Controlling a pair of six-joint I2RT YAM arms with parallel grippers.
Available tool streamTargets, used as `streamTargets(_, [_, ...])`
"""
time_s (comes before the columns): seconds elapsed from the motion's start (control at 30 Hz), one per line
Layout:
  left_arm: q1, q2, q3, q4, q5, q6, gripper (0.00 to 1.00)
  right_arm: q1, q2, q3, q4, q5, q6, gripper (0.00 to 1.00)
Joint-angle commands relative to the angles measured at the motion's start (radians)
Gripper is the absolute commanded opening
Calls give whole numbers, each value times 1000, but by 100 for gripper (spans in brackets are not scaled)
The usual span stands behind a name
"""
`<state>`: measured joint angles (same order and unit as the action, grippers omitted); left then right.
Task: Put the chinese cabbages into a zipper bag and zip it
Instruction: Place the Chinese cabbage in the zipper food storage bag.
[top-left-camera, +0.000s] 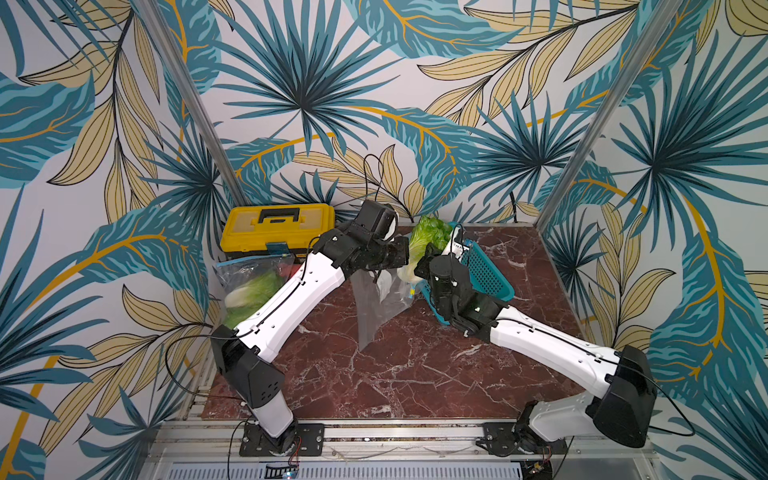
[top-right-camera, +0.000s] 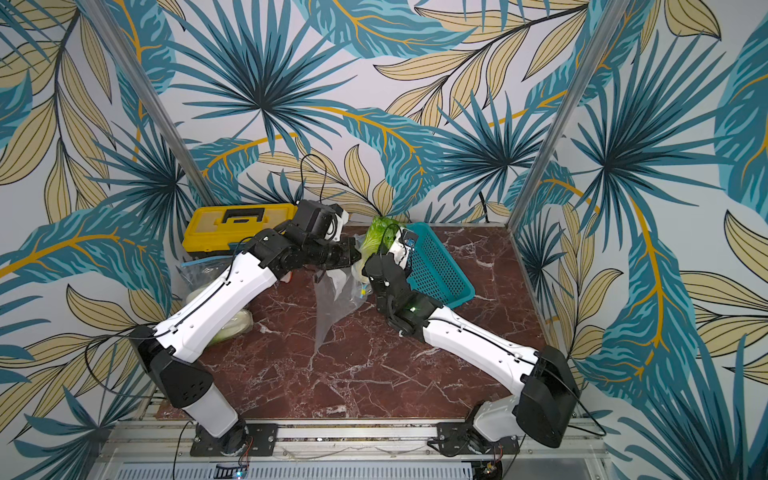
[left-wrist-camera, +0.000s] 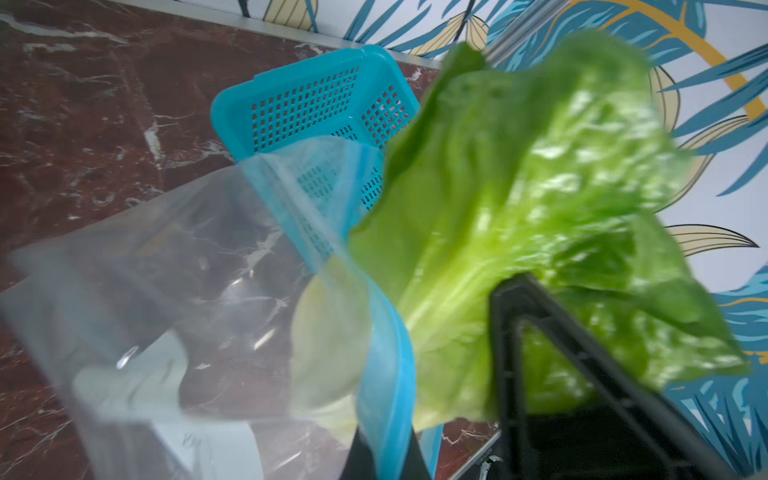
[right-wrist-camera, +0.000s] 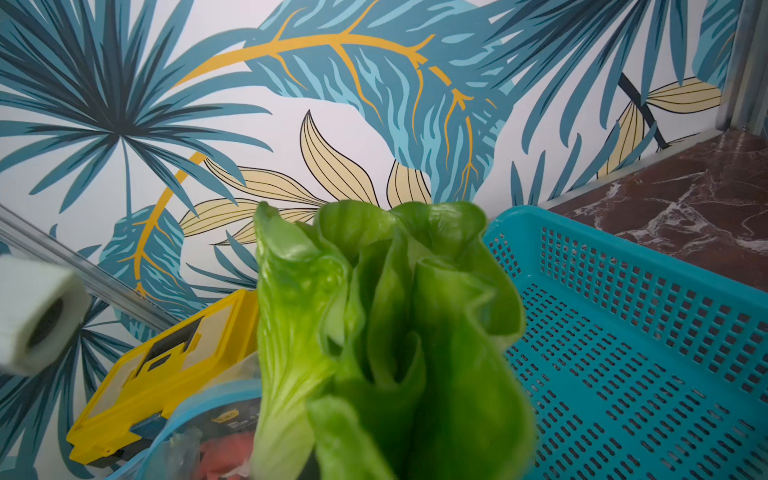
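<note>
Right gripper (top-left-camera: 420, 266) is clamping one chinese cabbage (top-left-camera: 428, 237), whose base is entering the zipper bag (top-left-camera: 374, 307) beside it. Left gripper (top-left-camera: 401, 257) is pinching the bag's rim shut-jawed. Advised: spreading the mouth wide, pushing in slowly.

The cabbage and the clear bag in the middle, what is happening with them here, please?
The left tool is shut on the blue zipper edge of a clear zipper bag, which hangs from it with its mouth open. The right tool grips a chinese cabbage and holds it at that mouth: the white base is inside, the green leaves stick out. Another bag with a cabbage in it lies beside the left arm. A teal basket stands behind the right arm.
</note>
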<state>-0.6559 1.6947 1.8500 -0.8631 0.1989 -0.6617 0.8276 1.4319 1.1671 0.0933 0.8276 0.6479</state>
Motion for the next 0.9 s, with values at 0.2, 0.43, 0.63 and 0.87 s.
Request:
streamTargets(0.2, [-22,-22,-107,240,73,-71,0,16,-33,93,-89,-4,25,6])
streamTargets(0.43, [41,-120,-343,580,169,-84,0,34,-38,110,-255,-75,20,26])
streamTargets(0.63, [53,-128,-395,712,283,-21,0,27,-31,265,-452,-239,-84,48])
streamTargets(0.87, [88,-151,-445,779,325,-40,0,-5,-55,354,-592,-394,-101,59])
